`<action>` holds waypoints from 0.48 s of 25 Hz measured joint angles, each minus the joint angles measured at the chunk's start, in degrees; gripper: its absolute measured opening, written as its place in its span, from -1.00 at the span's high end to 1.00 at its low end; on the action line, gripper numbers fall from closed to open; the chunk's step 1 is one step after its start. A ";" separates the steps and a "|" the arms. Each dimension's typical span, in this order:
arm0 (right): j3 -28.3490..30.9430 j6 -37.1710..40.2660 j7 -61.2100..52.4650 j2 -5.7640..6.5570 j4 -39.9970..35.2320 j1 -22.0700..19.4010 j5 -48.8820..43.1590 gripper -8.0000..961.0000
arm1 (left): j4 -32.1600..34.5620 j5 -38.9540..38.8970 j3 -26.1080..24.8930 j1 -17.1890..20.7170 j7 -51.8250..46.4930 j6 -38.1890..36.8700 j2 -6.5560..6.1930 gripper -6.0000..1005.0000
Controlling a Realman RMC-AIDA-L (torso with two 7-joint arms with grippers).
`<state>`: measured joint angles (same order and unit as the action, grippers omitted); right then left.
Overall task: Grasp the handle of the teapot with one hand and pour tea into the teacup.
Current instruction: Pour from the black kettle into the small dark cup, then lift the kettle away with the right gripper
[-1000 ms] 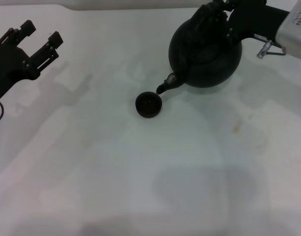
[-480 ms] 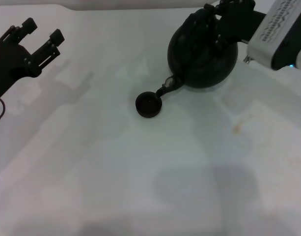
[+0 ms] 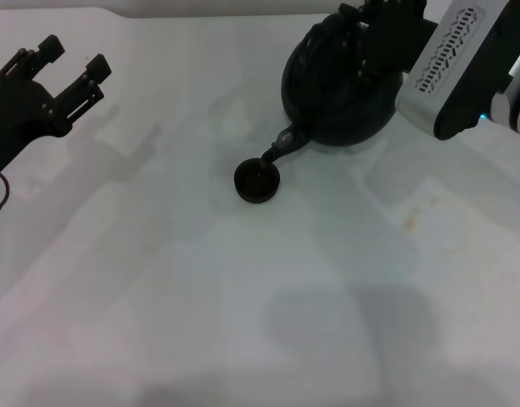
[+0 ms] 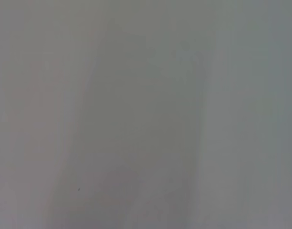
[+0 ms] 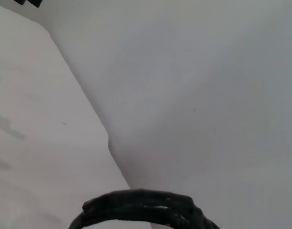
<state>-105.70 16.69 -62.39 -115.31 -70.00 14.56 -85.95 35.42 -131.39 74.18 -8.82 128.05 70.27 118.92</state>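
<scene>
The head camera looks forward and down from above, its view filled by the white table (image 3: 243, 322), with the teapot (image 3: 340, 85) at one o'clock. The left wrist camera faces a bare pale wall. The right wrist camera sits just above the handle of the teapot (image 5: 146, 207), sharing that pot with the head view.

This looks like a robot test bench in a lab rather than a home or kitchen, though little of the room shows. A plain white table (image 3: 243, 322) fills the head view, smooth and faintly stained, carrying only a black teapot (image 3: 336, 93) and a small dark teacup (image 3: 257, 181). Beyond the table's edge the right wrist view shows a bare pale wall (image 5: 207, 71), with no furniture or household fittings in sight.
</scene>
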 joint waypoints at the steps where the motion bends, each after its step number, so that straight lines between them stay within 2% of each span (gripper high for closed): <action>1: -0.19 -0.26 0.20 0.00 -0.21 -0.05 0.00 0.75 | -0.02 0.00 0.00 0.00 0.00 -0.02 0.00 -0.53; 12: -1.14 -1.95 3.09 -0.07 -3.64 -2.45 -0.01 0.76 | -0.16 0.00 0.00 0.03 0.15 -0.03 0.00 -0.53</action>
<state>-106.84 14.74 -59.30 -115.38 -73.64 12.12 -85.96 35.25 -131.39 74.18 -8.79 128.20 70.24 118.91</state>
